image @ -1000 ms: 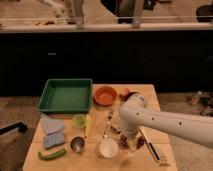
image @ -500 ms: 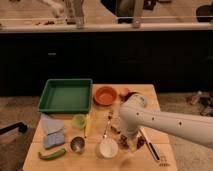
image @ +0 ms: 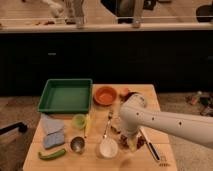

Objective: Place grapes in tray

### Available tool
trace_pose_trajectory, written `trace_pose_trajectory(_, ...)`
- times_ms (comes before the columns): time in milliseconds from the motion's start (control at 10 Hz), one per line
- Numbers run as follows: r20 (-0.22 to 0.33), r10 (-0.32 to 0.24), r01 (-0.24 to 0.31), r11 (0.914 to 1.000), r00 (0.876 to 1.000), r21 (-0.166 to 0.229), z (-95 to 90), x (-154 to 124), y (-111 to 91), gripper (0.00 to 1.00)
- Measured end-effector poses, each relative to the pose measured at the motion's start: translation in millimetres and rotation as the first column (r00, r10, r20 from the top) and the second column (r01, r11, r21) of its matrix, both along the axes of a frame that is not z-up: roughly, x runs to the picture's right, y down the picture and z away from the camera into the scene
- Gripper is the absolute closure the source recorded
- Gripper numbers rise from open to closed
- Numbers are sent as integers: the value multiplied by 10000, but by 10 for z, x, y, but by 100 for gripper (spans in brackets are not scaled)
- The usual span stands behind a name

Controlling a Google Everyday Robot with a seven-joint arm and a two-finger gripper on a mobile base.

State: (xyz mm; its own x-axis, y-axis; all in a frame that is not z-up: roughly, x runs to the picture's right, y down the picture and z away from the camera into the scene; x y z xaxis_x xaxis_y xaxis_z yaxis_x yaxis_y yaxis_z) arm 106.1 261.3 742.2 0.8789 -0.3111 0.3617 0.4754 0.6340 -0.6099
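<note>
So, blue cloth [image: 52,132]: far left of the gripper, flat on the wooden table [image: 150,92].
Green vegetable [image: 51,154]: far left of the gripper, at the table's near edge.
Tray [image: 65,96]: green, rectangular, well away to the gripper's upper left, at the table's far left corner.
Metal cup [image: 77,144]: left of the gripper, level with it.
Green cup [image: 79,120]: left of the gripper, a little farther back.
Orange bowl [image: 105,95]: behind the gripper to its left, just beside the tray.
White cup [image: 108,148]: just left of the gripper.
Gripper [image: 130,143]: low over the table under the white arm [image: 170,125]; whether it grips anything is not readable.
Grapes [image: 140,143]: dark red cluster right at the gripper's right side, on the table, well apart from the tray.
Dark-handled utensil [image: 153,151]: just right of the gripper.
</note>
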Motion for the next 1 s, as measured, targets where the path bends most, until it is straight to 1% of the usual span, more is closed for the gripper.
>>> trace_pose_trajectory(300,-52,41,-41,10000,10000,1,-4,9,7,20)
trace_pose_trajectory(400,-383,402,-402,9992,9985,16,-5,53,18,20)
trace_pose_trajectory(500,-790,806,-809,9967,9936,-13,-7,118,44,20)
trace_pose_trajectory(600,-1284,1331,-1350,9908,9828,-62,-6,215,97,20)
trace_pose_trajectory(700,-1533,1644,-1682,9857,9744,-116,0,308,153,20)
trace_pose_trajectory(900,-1829,2083,-2163,9760,9608,-247,27,421,258,20)
trace_pose_trajectory(1000,-1865,2146,-2239,9741,9587,-303,46,432,289,20)
